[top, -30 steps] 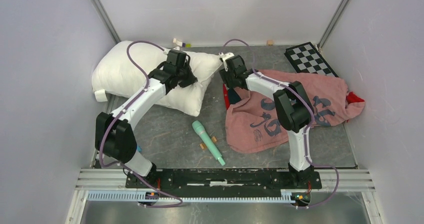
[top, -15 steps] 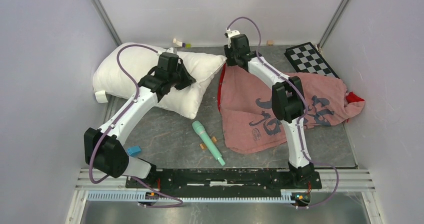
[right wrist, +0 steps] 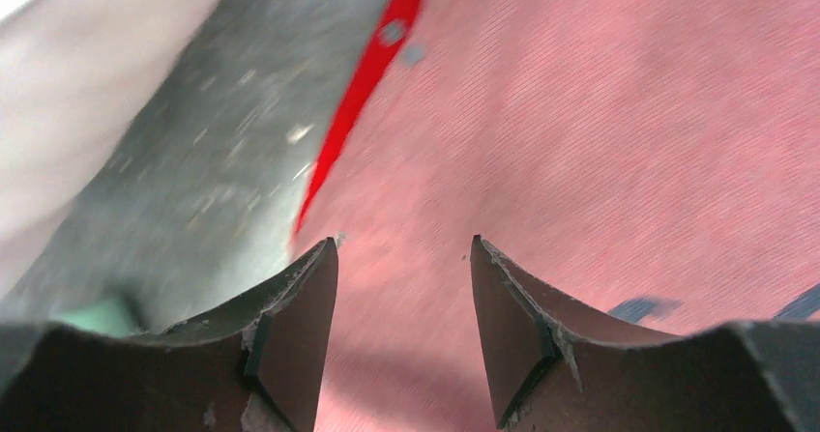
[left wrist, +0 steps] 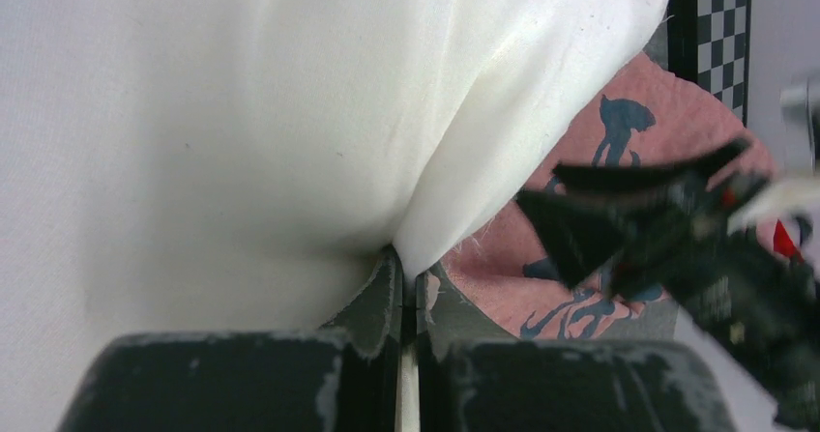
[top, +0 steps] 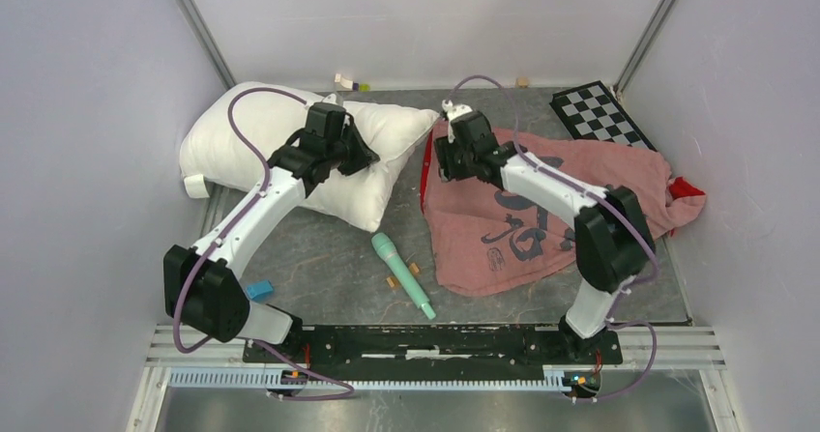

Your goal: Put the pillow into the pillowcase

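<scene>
**A:** Where does everything lie?

**B:** The pillow (top: 256, 137) is at the far left of the worktop (top: 319, 258). The pillowcase (top: 541, 215) is spread flat to its right, pinkish side up, with a narrow strip of bare worktop between them. The left tool (left wrist: 408, 279) is clamped tight on a fold of the pillow's cover near its right edge. The right tool (right wrist: 404, 258) hangs over the pillowcase's far left corner, its jaws roughly half apart with nothing between them.

**A:** So the job in hand is opening the mouth?

**B:** I'd judge so. The red hem (right wrist: 372, 65) along the left edge looks like the opening, and it faces the pillow.

**A:** How should it be taken?

**B:** Go down right at the hem and pinch only the upper layer, then lift, so the gap opens toward the pillow. If both layers are caught, the mouth is sealed shut.

**A:** And the pillow?

**B:** Feed its right corner in first and keep it low. The left tool has only a thin fold, which may slip on such a puffy load. The teal microphone (top: 402, 273) lies nearer, out of the path.
</scene>
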Robot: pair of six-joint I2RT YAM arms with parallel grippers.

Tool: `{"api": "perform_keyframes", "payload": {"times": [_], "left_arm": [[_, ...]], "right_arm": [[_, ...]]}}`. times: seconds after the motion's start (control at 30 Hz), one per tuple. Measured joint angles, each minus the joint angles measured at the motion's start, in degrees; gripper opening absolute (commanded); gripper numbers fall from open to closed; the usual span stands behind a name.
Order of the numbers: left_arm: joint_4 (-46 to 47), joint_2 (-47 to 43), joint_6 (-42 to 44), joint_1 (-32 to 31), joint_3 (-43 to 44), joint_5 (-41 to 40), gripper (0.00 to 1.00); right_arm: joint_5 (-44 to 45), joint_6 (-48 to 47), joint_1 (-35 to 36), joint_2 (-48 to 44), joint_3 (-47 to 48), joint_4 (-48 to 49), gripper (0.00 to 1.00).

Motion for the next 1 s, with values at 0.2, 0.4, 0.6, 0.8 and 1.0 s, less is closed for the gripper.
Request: {"api": "perform_keyframes", "payload": {"times": [0.2, 0.4, 0.6, 0.8, 1.0], "left_arm": [[0.0, 0.9, 0.0, 0.1, 0.5, 0.3, 0.02], [-0.1, 1.8, 0.0, 0.1, 1.1, 0.2, 0.02], [-0.6, 2.1, 0.0, 0.1, 1.7, 0.2, 0.02], [-0.7, 2.5, 0.0, 0.1, 1.8, 0.0, 0.02], [-0.9, 2.6, 0.0, 0.1, 1.8, -0.1, 0.02]], "right_arm": [[3.0, 1.0, 10.4, -12.4, -13.5, 3.0, 0.69], [4.8, -0.5, 12.5, -10.9, -16.5, 4.3, 0.55], [5.1, -2.3, 12.5, -8.1, -16.7, 5.5, 0.41], [4.0, -4.0, 12.5, -8.1, -16.8, 6.0, 0.61], [2.4, -4.7, 12.5, -8.0, -18.1, 7.0, 0.33]]}}
